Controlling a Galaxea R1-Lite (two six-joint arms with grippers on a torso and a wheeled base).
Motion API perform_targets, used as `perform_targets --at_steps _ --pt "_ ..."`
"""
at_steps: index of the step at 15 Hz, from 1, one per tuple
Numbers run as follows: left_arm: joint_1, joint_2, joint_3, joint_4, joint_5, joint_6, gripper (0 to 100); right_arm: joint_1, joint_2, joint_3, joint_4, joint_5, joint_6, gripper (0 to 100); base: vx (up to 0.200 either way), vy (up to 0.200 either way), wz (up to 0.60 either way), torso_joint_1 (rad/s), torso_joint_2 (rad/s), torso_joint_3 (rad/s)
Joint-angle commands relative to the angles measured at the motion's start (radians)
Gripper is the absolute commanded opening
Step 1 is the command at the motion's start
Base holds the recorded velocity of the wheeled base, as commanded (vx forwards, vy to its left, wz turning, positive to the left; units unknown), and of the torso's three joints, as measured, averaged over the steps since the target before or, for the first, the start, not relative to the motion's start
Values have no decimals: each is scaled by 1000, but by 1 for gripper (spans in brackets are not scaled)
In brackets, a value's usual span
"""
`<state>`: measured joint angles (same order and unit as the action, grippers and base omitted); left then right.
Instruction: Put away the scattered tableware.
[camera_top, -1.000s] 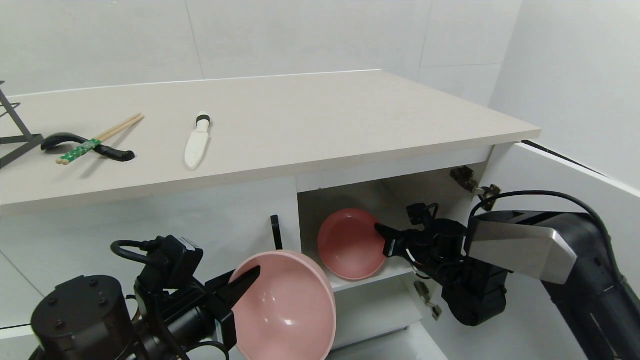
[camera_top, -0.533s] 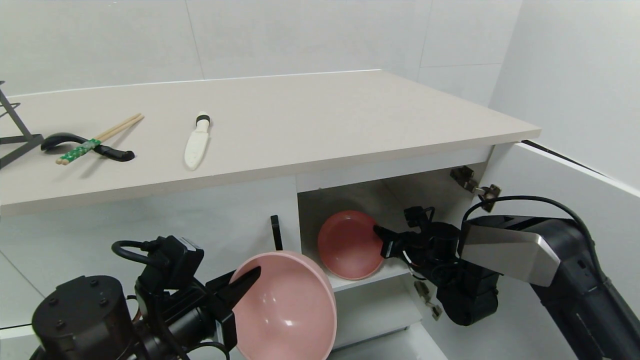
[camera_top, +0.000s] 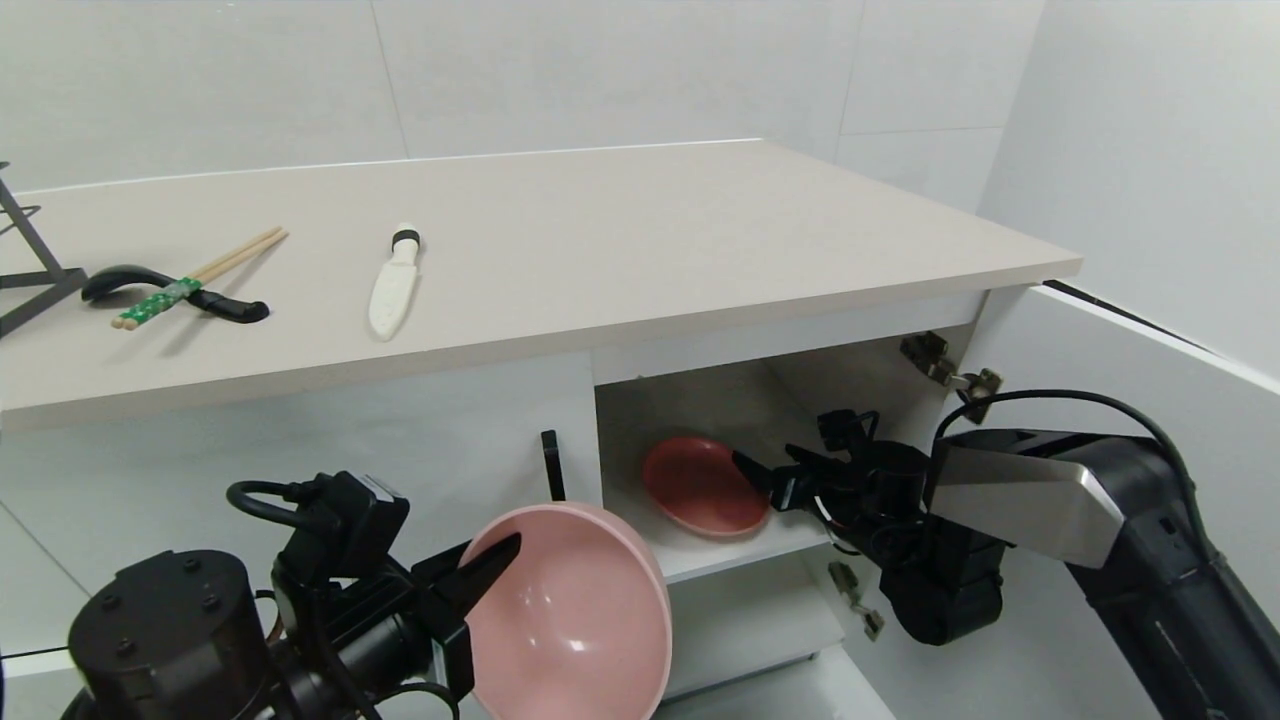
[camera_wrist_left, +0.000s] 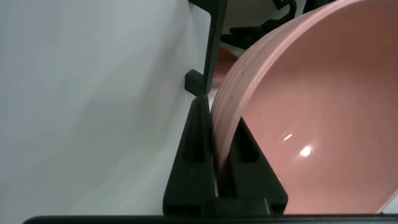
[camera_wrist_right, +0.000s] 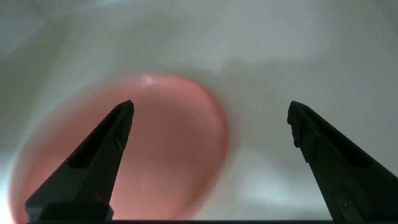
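Head view
Light pink bowl (camera_top: 585, 620): at 6 o'clock of the frame, tilted on edge, below the countertop (camera_top: 620, 240) and in front of the open cabinet.
Left gripper (camera_top: 478, 580): clenched on that bowl's rim at the bowl's 9 o'clock side.
Darker pink bowl (camera_top: 705, 487): lies on the cabinet's upper shelf (camera_top: 740, 552), at 1 o'clock from the held bowl.
Right gripper (camera_top: 758, 476): just at the shelved bowl's 3 o'clock edge, inside the cabinet mouth.
Left on the countertop: chopsticks (camera_top: 205, 272) crossing a black spoon (camera_top: 180, 292) at 10 o'clock, a white sheathed knife (camera_top: 393, 285) just to their 3 o'clock.

Left wrist view
Left gripper (camera_wrist_left: 219, 134): fingers (camera_wrist_left: 198, 155) pinch the light pink bowl (camera_wrist_left: 311, 124) by its rim, one outside, one inside.

Right wrist view
Right gripper (camera_wrist_right: 209, 107): released, fingers (camera_wrist_right: 93, 168) spread wide and apart from the darker pink bowl (camera_wrist_right: 143, 155), which rests on the shelf beyond them.

Step in hand: the first bowl seems stowed and let go.
Next move: probably the right arm backs out of the cabinet, so the left can bring its bowl level to the shelf without striking the door frame or the shelved bowl.
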<state>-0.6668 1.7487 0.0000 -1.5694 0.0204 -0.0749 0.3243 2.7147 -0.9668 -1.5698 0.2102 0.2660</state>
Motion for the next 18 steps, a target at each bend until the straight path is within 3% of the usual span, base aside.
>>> perform_targets --at_steps 1,3,6,7,8,9,10,13,15,18 --pt "9 -9 0 -1 0 0 0 4 -113 74 -1 0 -44 100 0 0 0 0 0 0" --pt "13 -38 0 -1 0 0 0 52 -285 263 -1 -8 -73 100 0 0 0 0 0 0" --pt "7 -67 -2 -1 -2 1 0 130 -480 490 -1 -118 -76 100 0 0 0 0 0 0" --pt "-4 -55 -3 -1 -4 24 0 159 -546 563 -1 -143 -85 100 0 0 0 0 0 0" --pt "-17 -32 -9 -1 -2 69 0 187 -590 620 -1 -146 -88 100 0 0 0 0 0 0" --pt "-31 -14 -20 -1 0 142 0 220 -659 689 -1 -147 -90 100 0 0 0 0 0 0" --pt "-45 -5 -31 -1 0 172 0 237 -699 724 -1 -147 -90 100 0 0 0 0 0 0" --pt "-83 21 -63 -1 0 187 0 240 -776 774 -1 -157 -146 100 0 0 0 0 0 0" --pt "-132 58 -81 -1 3 188 0 239 -832 823 -1 -167 -332 100 0 0 0 0 0 0" --pt "-177 117 -147 -1 4 188 0 271 -954 896 -1 -167 -343 100 0 0 0 0 0 0"
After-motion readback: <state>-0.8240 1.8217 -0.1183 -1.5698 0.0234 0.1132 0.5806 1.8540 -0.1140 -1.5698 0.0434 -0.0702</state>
